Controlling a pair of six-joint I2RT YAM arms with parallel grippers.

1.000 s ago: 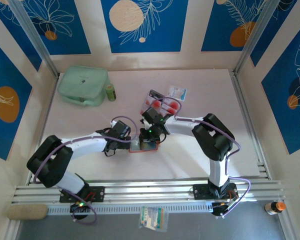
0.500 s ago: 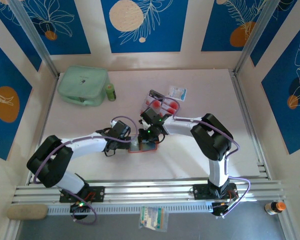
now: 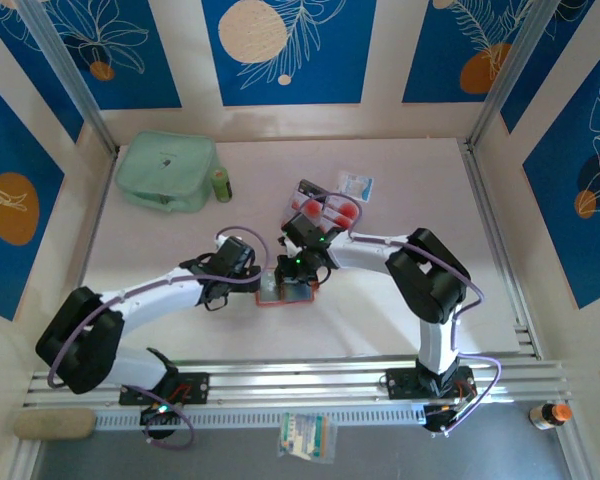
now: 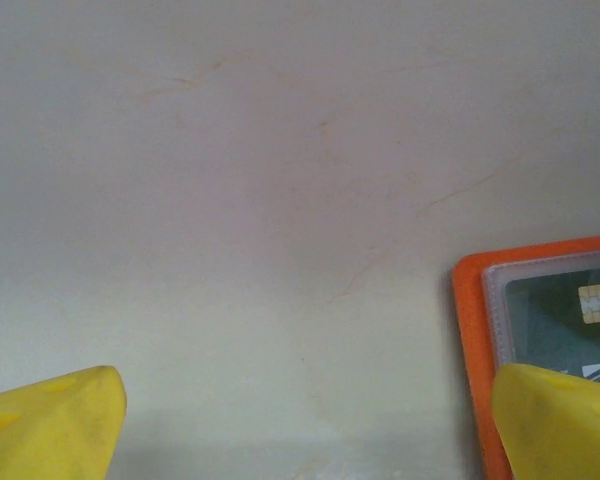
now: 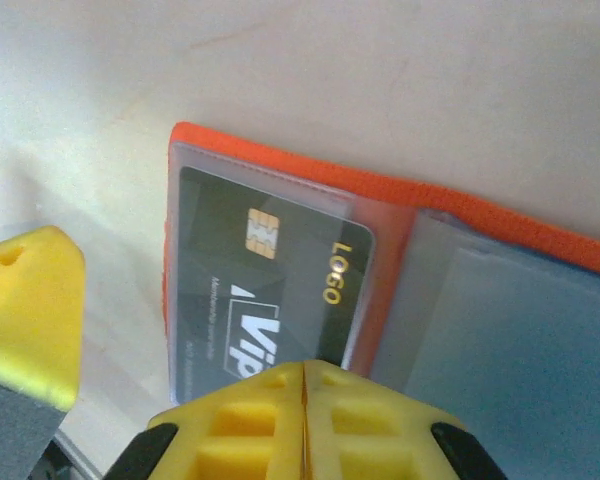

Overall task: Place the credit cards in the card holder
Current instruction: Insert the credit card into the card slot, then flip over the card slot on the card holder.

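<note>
Right gripper (image 5: 303, 370) clenched over card holder (image 5: 500, 320); left gripper (image 4: 305, 405) splayed wide beside it

Mint pouch (image 3: 166, 171) beside, perhaps, a bottle (image 3: 221, 185)

The small orange folding card holder (image 4: 472, 340) runs off the left wrist view's right edge, and a yellow fingertip (image 4: 560, 425) covers part of its lower portion. The dark chip card's (image 5: 280, 280) lower end hides behind closed yellow fingers (image 5: 240, 415).
</note>
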